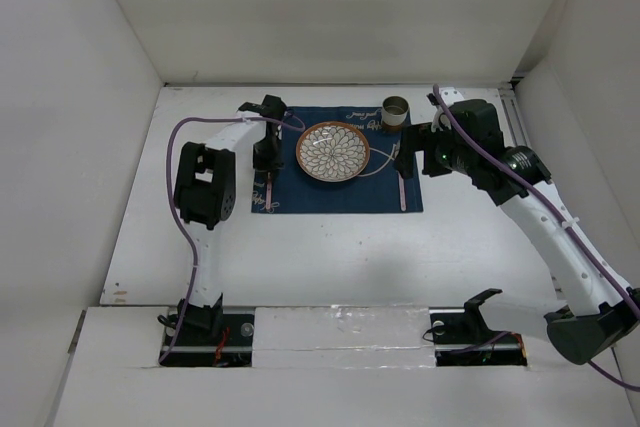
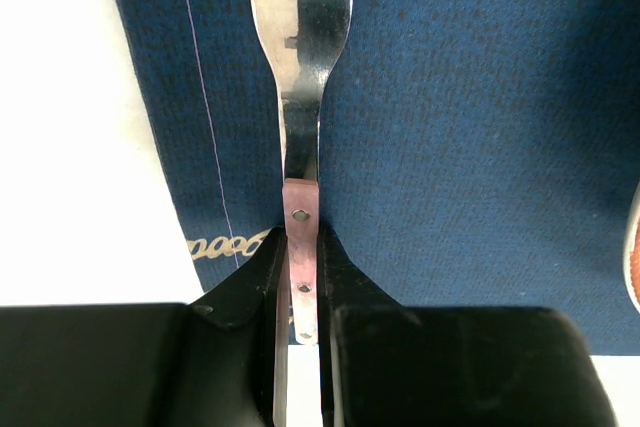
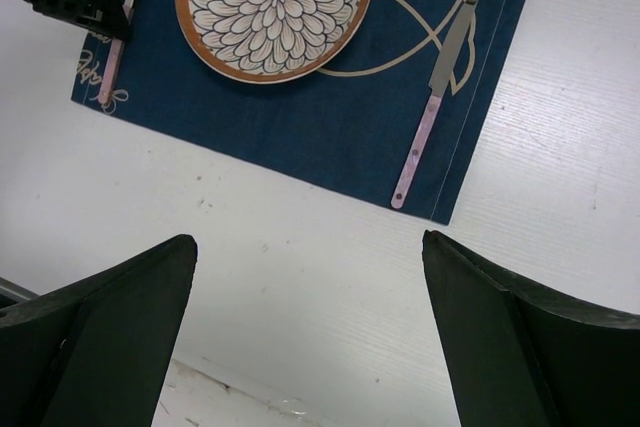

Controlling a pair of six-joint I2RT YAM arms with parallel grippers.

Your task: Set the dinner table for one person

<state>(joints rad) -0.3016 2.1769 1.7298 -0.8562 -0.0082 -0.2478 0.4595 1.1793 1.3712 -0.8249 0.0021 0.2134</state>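
Up-frame from your left gripper (image 2: 300, 252), clamped on its handle, the fork (image 2: 300, 77) lies along the placemat (image 2: 460, 147), tines topmost.

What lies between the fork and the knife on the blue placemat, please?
The flower-patterned plate sits on the placemat between the fork and the knife. The right wrist view shows this most clearly.

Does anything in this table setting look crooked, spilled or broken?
Nothing stands out. The plate sits centred on the mat, with the fork left and the knife right, both straight. The cup is at the far right corner. The left gripper grips the fork's handle.
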